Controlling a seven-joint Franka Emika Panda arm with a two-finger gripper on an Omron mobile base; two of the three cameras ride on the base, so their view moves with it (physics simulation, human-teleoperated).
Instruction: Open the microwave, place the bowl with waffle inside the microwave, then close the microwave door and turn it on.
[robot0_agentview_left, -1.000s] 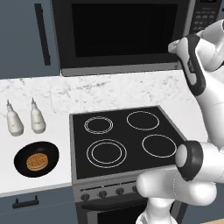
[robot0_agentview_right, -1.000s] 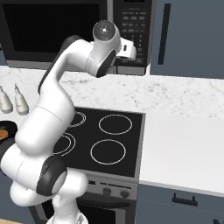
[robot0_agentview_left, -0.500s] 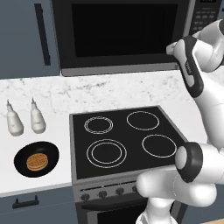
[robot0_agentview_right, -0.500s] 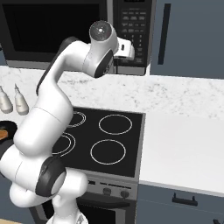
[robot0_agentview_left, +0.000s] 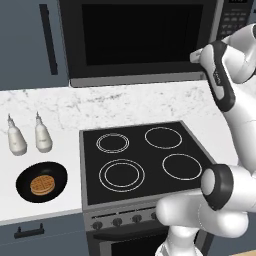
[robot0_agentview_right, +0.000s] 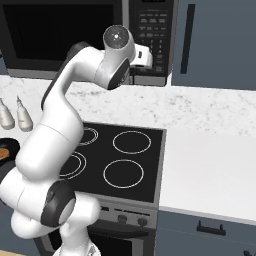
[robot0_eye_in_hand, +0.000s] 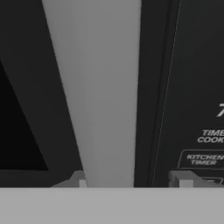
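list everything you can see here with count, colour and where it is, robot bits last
microwave: 1, black and dark grey, mounted above the stovetop.
microwave door: 1, dark-framed with black glass, shut.
button panel: 1, black with pale keys, right end of the microwave.
door handle: 1, grey vertical bar, between the window and the panel.
bowl: 1, black, on the counter left of the stovetop.
waffle: 1, golden-brown, inside the bowl.
bottles: 2, white, upright behind the bowl.
stovetop: 1, black with four white rings, centre.
counter: 1, white marbled, both sides of the stovetop.
cabinet door: 1, blue-grey with black handle, left of the microwave.
arm: 1, white with dark joints, raised to the microwave.
gripper: 1, fingertips either side of the door handle.
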